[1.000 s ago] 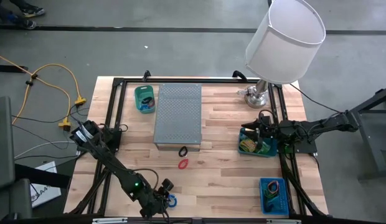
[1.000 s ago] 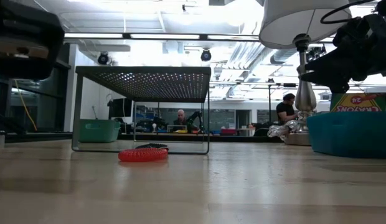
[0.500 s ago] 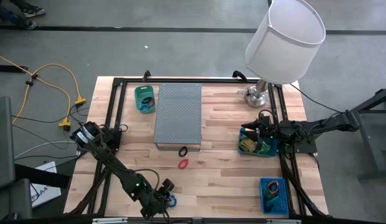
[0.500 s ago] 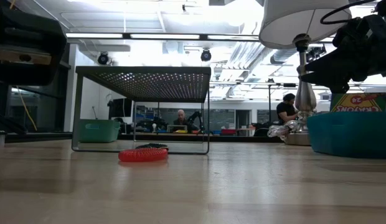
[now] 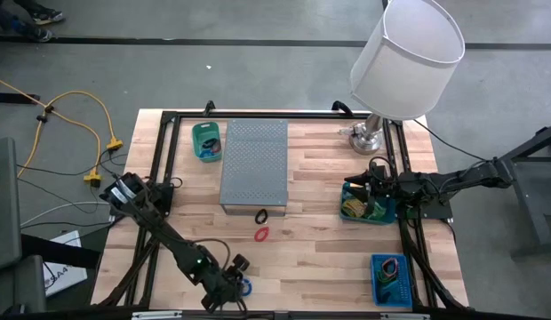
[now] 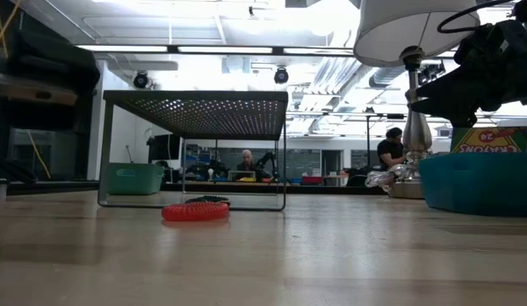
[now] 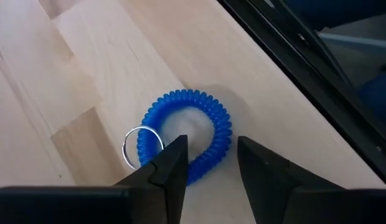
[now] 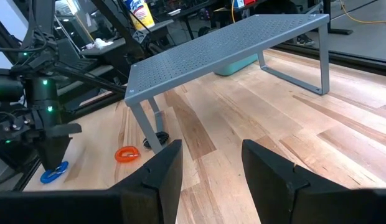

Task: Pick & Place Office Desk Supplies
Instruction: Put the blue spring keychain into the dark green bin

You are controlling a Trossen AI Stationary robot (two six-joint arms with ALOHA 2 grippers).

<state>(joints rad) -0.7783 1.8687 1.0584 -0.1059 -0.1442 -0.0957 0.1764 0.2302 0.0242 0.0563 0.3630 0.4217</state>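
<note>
High view: the left gripper (image 5: 229, 286) hovers at the table's near edge over a blue coil (image 5: 245, 286).

Left wrist view: its spread fingers straddle the coil's near arc, gripping nothing; closing off-centre could flick it away.

Right wrist view: the right gripper (image 8: 208, 163), parted, is empty.

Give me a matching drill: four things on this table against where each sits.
Things:
1. blue coil loop
2. red coil loop
3. crayon box
4. lamp

Places:
A. far right corner
B. in a teal bin
C. open table, front of the grey riser
D. between the left gripper's fingers

Pairs: 1-D, 2-C, 3-B, 4-A
</note>
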